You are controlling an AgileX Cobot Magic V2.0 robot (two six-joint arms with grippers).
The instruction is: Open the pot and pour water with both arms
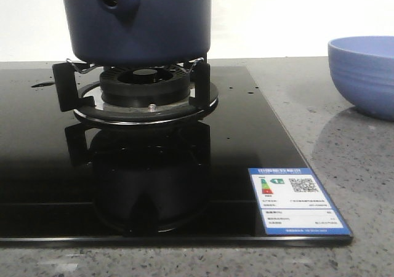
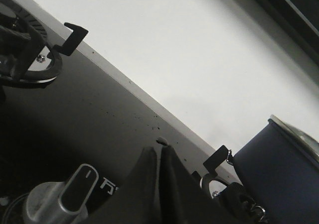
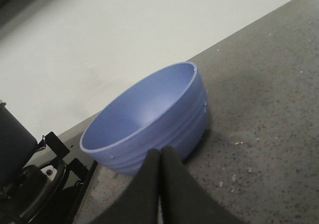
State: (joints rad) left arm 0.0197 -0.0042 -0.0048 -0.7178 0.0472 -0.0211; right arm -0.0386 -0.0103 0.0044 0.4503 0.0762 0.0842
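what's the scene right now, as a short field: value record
pot: dark navy pot sitting on the burner's pot supports, handle stub toward the camera
lid: glass edge visible at the pot's top in the left wrist view; rest out of frame
stove: black glass cooktop with an energy label at its front right corner
bowl: light blue ribbed bowl, empty, on the grey counter right of the stove
left gripper: shut, holding nothing, over the cooktop near a control knob
right gripper: shut, holding nothing, just short of the bowl
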